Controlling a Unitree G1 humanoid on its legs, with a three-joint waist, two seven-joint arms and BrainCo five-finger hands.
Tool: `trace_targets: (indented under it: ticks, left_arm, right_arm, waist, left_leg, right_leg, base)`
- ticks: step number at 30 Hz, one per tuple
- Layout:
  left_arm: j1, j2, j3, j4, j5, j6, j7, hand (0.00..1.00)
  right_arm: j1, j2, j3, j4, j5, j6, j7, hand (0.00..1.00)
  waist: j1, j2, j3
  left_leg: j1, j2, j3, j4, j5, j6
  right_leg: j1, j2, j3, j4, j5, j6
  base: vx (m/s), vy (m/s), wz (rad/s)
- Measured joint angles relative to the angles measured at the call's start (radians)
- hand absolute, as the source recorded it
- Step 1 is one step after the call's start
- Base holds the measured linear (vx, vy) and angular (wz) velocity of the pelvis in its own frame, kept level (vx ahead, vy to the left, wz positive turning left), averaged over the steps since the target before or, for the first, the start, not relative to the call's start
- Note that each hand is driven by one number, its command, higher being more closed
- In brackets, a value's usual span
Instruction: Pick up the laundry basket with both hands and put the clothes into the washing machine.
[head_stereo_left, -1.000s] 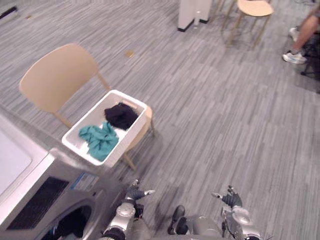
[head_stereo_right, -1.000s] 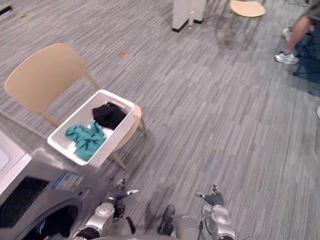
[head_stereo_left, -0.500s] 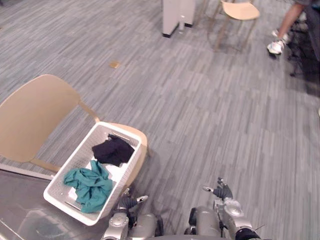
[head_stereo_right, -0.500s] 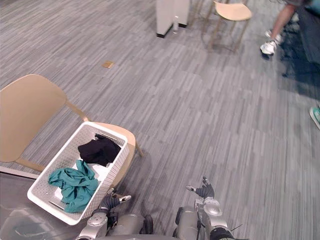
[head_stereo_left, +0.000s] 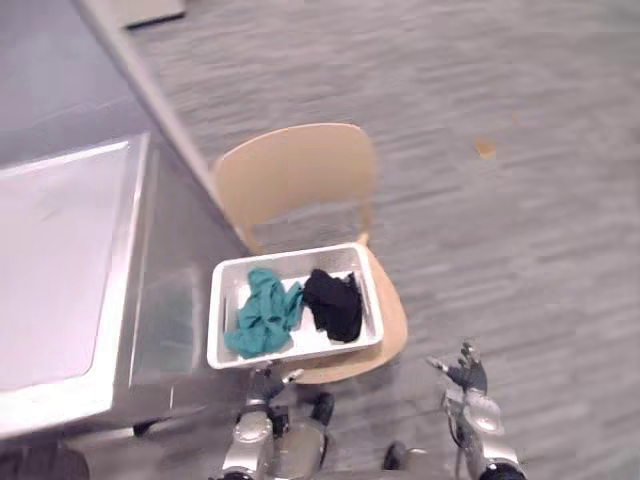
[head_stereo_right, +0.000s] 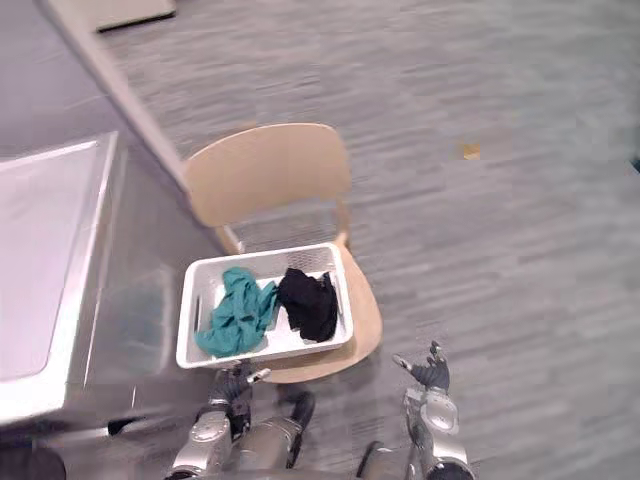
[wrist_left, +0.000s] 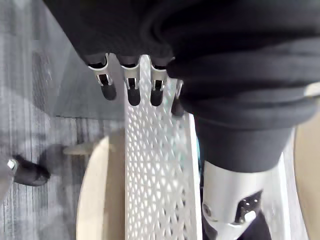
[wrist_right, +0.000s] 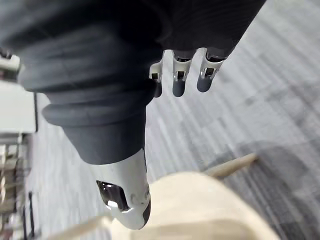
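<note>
Basket (head_stereo_left: 215, 315) is sitting flat on the seat of a light wooden chair (head_stereo_left: 296, 170). It's white plastic with perforated walls, parked just to the right of the washing machine (head_stereo_left: 60, 270), whose silver top takes up the left side of the scene. Two bits of clothing are inside: a teal garment (head_stereo_left: 262, 312) bunched in the left half and a black garment (head_stereo_left: 335, 303) in the right half, touching in the middle. The chair's backrest stands on the far side of the basket.

The robot's left hand (head_stereo_left: 262, 384) is down low, right by the basket's near wall. Its wrist view shows the fingers (wrist_left: 131, 91) hanging straight and relaxed over that perforated wall, with the thumb (wrist_left: 230, 212) off to one side and nothing gripped, so the hand is basically open. Whether a fingertip actually grazes the plastic, hard to tell. The edge of the seat (wrist_left: 100, 200) shows beside the wall there.

The right hand (head_stereo_left: 466, 377) is near and off to the right of the chair, clear of the basket and over the grey striped floor (head_stereo_left: 530, 250). In its wrist view the fingers (wrist_right: 179, 80) are loose and straight too, with the thumb (wrist_right: 125, 196) apart and the hand empty. The chair's seat and one leg (wrist_right: 232, 165) show past them.

There's also a small tan scrap (head_stereo_left: 485, 149) on the floor, well off to the far right.
</note>
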Motion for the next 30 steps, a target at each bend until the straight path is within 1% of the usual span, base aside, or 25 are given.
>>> trace_targets:
  ticks: [1,2,3,4,6,7,8,9,10,11,12,13,14,15,16,18,19,20,21,22,23,25,27,28,30]
  left_arm:
    - [0.003,0.008,-0.004,-0.002,0.001,-0.001,0.000,0.00]
    - [0.008,0.012,-0.004,0.001,0.001,0.000,0.000,0.00]
    - [0.014,0.017,-0.005,0.021,0.001,0.002,-0.002,0.00]
    - [0.016,0.015,-0.004,0.031,0.001,0.002,-0.002,0.00]
    - [0.011,0.037,-0.012,0.053,0.001,-0.001,-0.003,0.00]
    - [0.010,0.043,-0.014,0.054,0.001,-0.001,-0.003,0.00]
    - [0.009,0.052,-0.015,0.069,0.003,-0.003,-0.004,0.00]
    - [0.013,0.061,-0.017,0.090,0.006,-0.001,-0.007,0.00]
    - [0.018,0.065,-0.018,0.093,0.009,-0.001,-0.008,0.00]
    - [0.026,0.075,-0.027,0.093,0.021,-0.001,-0.012,0.00]
    - [0.026,0.099,-0.044,0.098,0.034,-0.001,-0.023,0.00]
    - [0.026,0.121,-0.044,0.112,0.042,-0.002,-0.025,0.00]
    - [0.022,0.120,-0.044,0.113,0.043,-0.002,-0.025,0.00]
    - [0.021,0.124,-0.043,0.114,0.043,-0.002,-0.025,0.00]
    - [0.019,0.137,-0.044,0.114,0.044,-0.004,-0.028,0.00]
    - [0.022,0.140,-0.045,0.114,0.046,-0.014,-0.043,0.00]
    - [0.030,0.145,-0.045,0.114,0.054,-0.023,-0.046,0.00]
    - [0.035,0.146,-0.043,0.114,0.063,-0.024,-0.046,0.00]
    - [0.047,0.149,-0.042,0.114,0.069,-0.024,-0.046,0.00]
    - [0.058,0.152,-0.041,0.116,0.070,-0.025,-0.047,0.00]
    - [0.060,0.153,-0.041,0.119,0.070,-0.025,-0.049,0.00]
    - [0.062,0.150,-0.036,0.130,0.071,-0.029,-0.065,0.00]
    - [0.068,0.151,-0.035,0.131,0.080,-0.042,-0.066,0.00]
    - [0.070,0.151,-0.035,0.131,0.080,-0.042,-0.066,0.00]
    - [0.070,0.151,-0.034,0.131,0.080,-0.045,-0.066,0.00]
  right_arm:
    - [-0.015,0.000,-0.001,-0.002,-0.002,0.000,-0.002,0.00]
    - [-0.022,0.002,-0.001,-0.006,-0.005,-0.002,-0.003,0.00]
    - [-0.027,0.002,-0.002,-0.015,-0.012,-0.002,-0.008,0.00]
    - [-0.028,0.001,-0.005,-0.026,-0.013,-0.001,-0.012,0.00]
    - [0.001,0.002,-0.022,-0.112,-0.060,0.004,-0.021,0.00]
    - [0.003,-0.002,-0.023,-0.138,-0.076,0.004,-0.022,0.00]
    - [0.005,-0.015,-0.024,-0.187,-0.123,0.006,-0.029,0.00]
    - [0.013,-0.027,-0.020,-0.233,-0.178,0.007,-0.037,0.00]
    - [0.020,-0.036,-0.013,-0.258,-0.197,0.007,-0.036,0.00]
    - [0.035,-0.050,-0.001,-0.300,-0.223,0.007,-0.036,0.00]
    - [0.052,-0.064,0.018,-0.348,-0.257,0.007,-0.034,0.00]
    - [0.066,-0.080,0.038,-0.400,-0.299,0.007,-0.024,0.00]
    - [0.070,-0.091,0.051,-0.421,-0.316,0.007,-0.016,0.00]
    - [0.080,-0.112,0.067,-0.451,-0.338,0.001,-0.006,0.00]
    - [0.084,-0.136,0.075,-0.464,-0.361,-0.003,0.012,0.00]
    - [0.074,-0.169,0.099,-0.463,-0.374,-0.003,0.031,0.00]
    - [0.052,-0.192,0.136,-0.459,-0.384,-0.003,0.041,0.00]
    - [0.035,-0.201,0.158,-0.452,-0.390,-0.003,0.054,0.00]
    - [-0.010,-0.218,0.213,-0.429,-0.405,-0.005,0.072,0.00]
    - [-0.054,-0.227,0.262,-0.407,-0.415,-0.006,0.092,0.00]
    - [-0.072,-0.230,0.281,-0.396,-0.418,-0.011,0.101,0.00]
    - [-0.125,-0.244,0.342,-0.336,-0.446,-0.013,0.133,0.00]
    - [-0.169,-0.251,0.392,-0.259,-0.456,-0.012,0.151,0.00]
    - [-0.184,-0.253,0.405,-0.238,-0.461,-0.013,0.155,0.00]
    - [-0.234,-0.258,0.427,-0.168,-0.496,-0.010,0.160,0.00]
  waist:
    - [0.000,-0.011,-0.003]
    - [-0.003,-0.012,-0.002]
    - [-0.014,-0.013,-0.001]
    - [-0.018,-0.013,-0.002]
    - [-0.032,-0.036,-0.013]
    - [-0.044,-0.040,-0.013]
    - [-0.050,-0.042,-0.012]
    - [-0.050,-0.042,-0.012]
    - [-0.051,-0.040,-0.011]
    - [-0.053,-0.033,-0.011]
    - [-0.067,-0.037,-0.009]
    - [-0.088,-0.038,-0.009]
    - [-0.100,-0.037,-0.009]
    - [-0.104,-0.030,-0.006]
    - [-0.105,-0.028,-0.003]
    - [-0.099,-0.029,-0.004]
    - [-0.099,-0.029,-0.004]
    - [-0.098,-0.029,-0.004]
    - [-0.093,-0.029,-0.004]
    - [-0.083,-0.028,-0.005]
    - [-0.075,-0.025,-0.005]
    - [-0.059,-0.013,-0.006]
    - [-0.039,-0.006,-0.007]
    - [-0.041,-0.004,-0.007]
    - [-0.037,0.001,-0.005]
  left_leg:
    - [-0.004,0.005,0.090,-0.012,-0.013,0.026]
    - [-0.010,0.024,0.158,0.004,-0.044,0.059]
    - [-0.005,0.060,0.247,0.024,-0.072,0.076]
    - [0.008,0.055,0.247,0.020,-0.078,0.077]
    - [0.031,0.010,0.199,-0.033,-0.076,0.075]
    - [0.034,-0.003,0.188,-0.040,-0.076,0.075]
    - [0.045,-0.024,0.171,-0.049,-0.076,0.075]
    - [0.068,-0.044,0.161,-0.056,-0.078,0.076]
    - [0.085,-0.055,0.140,-0.066,-0.081,0.080]
    - [0.108,-0.063,0.107,-0.084,-0.098,0.093]
    - [0.118,-0.075,0.073,-0.087,-0.097,0.095]
    - [0.132,-0.081,0.025,-0.107,-0.100,0.097]
    - [0.137,-0.083,0.006,-0.117,-0.100,0.097]
    - [0.139,-0.084,-0.025,-0.122,-0.099,0.097]
    - [0.145,-0.087,-0.046,-0.127,-0.092,0.085]
    - [0.149,-0.096,-0.056,-0.125,-0.076,0.062]
    - [0.146,-0.107,-0.066,-0.117,-0.076,0.061]
    - [0.145,-0.110,-0.070,-0.116,-0.075,0.061]
    - [0.142,-0.114,-0.076,-0.116,-0.072,0.056]
    - [0.133,-0.115,-0.079,-0.117,-0.069,0.052]
    - [0.127,-0.115,-0.084,-0.116,-0.068,0.050]
    - [0.105,-0.111,-0.124,-0.120,-0.058,0.042]
    - [0.102,-0.105,-0.156,-0.131,-0.036,0.051]
    - [0.101,-0.104,-0.169,-0.136,-0.028,0.056]
    - [0.097,-0.103,-0.201,-0.144,-0.022,0.054]
  right_leg:
    - [0.006,-0.006,-0.037,-0.003,0.003,-0.004]
    - [0.017,-0.005,-0.055,-0.005,0.003,-0.004]
    - [0.037,-0.002,-0.083,-0.007,-0.002,-0.003]
    - [0.044,-0.003,-0.087,-0.004,-0.003,0.000]
    - [0.065,-0.021,-0.107,-0.023,-0.010,0.025]
    - [0.072,-0.026,-0.111,-0.027,-0.012,0.030]
    - [0.070,-0.049,-0.109,0.006,-0.022,0.047]
    - [0.054,-0.084,-0.105,0.091,-0.036,0.066]
    - [0.041,-0.104,-0.103,0.151,-0.039,0.063]
    - [0.004,-0.128,-0.085,0.255,-0.047,0.043]
    - [-0.048,-0.125,0.006,0.362,-0.080,-0.010]
    - [-0.105,-0.071,0.148,0.407,-0.117,-0.006]
    - [-0.124,-0.041,0.201,0.404,-0.132,0.005]
    - [-0.143,-0.003,0.273,0.387,-0.150,0.018]
    - [-0.157,0.027,0.336,0.337,-0.156,0.027]
    - [-0.156,0.041,0.392,0.248,-0.158,0.048]
    - [-0.154,0.030,0.388,0.194,-0.154,0.051]
    - [-0.154,0.029,0.388,0.169,-0.151,0.052]
    - [-0.154,0.031,0.390,0.120,-0.140,0.053]
    - [-0.156,0.038,0.388,0.071,-0.117,0.038]
    - [-0.155,0.042,0.389,0.051,-0.095,0.029]
    - [-0.137,0.057,0.367,-0.026,-0.018,0.013]
    - [-0.123,0.068,0.337,-0.067,0.000,0.009]
    - [-0.118,0.070,0.323,-0.079,0.005,0.004]
    - [-0.099,0.075,0.291,-0.102,0.009,-0.003]
  base:
    - [0.03,0.095,1.13]
    - [0.05,0.060,0.78]
    - [0.08,0.013,0.46]
    - [0.12,0.051,0.49]
    - [0.12,0.105,0.50]
    - [0.09,0.122,0.55]
    - [0.06,0.132,0.37]
    - [0.04,0.115,0.26]
    - [0.01,0.107,0.18]
    - [0.01,0.101,0.45]
    - [0.00,0.125,0.90]
    - [-0.01,0.075,0.97]
    - [0.00,0.021,0.97]
    - [0.01,-0.005,0.87]
    - [0.01,-0.012,0.85]
    - [0.02,-0.020,0.77]
    - [0.03,-0.031,0.69]
    - [0.03,-0.046,0.46]
    - [0.03,-0.062,0.19]
    - [0.03,-0.072,0.15]
    - [0.05,-0.082,0.20]
    - [0.07,-0.087,0.40]
    - [0.11,-0.110,0.43]
    - [0.13,-0.124,0.50]
    - [0.12,-0.096,0.41]
